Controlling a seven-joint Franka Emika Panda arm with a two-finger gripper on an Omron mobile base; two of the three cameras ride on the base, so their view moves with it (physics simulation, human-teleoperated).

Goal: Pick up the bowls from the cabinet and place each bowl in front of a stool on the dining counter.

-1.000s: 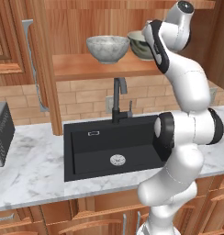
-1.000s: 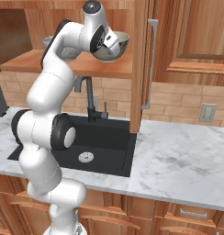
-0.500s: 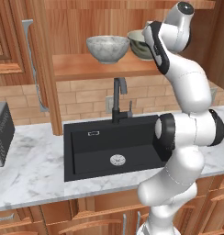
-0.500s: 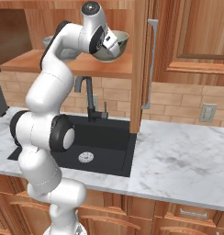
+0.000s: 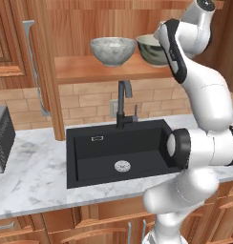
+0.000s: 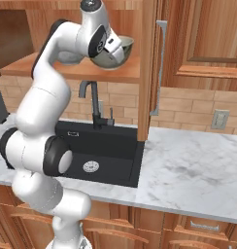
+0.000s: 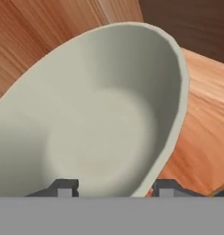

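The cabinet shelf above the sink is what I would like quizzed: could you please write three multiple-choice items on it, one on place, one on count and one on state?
1. Where does the speckled grey bowl stand?
A. On the cabinet shelf above the sink
B. Inside the sink
C. On the marble worktop

2. How many bowls are on the shelf?
A. One
B. Two
C. Four

3. How does the gripper stand to the cream-inside bowl?
A. Far away, over the sink
B. Its fingers straddle the bowl's rim
C. Empty, pointing at the faucet

Answers:
1 A, the left base view shows it on the wooden shelf.
2 B, the speckled one and the cream-inside one beside it.
3 B, the hand view shows one finger inside the rim and one outside.
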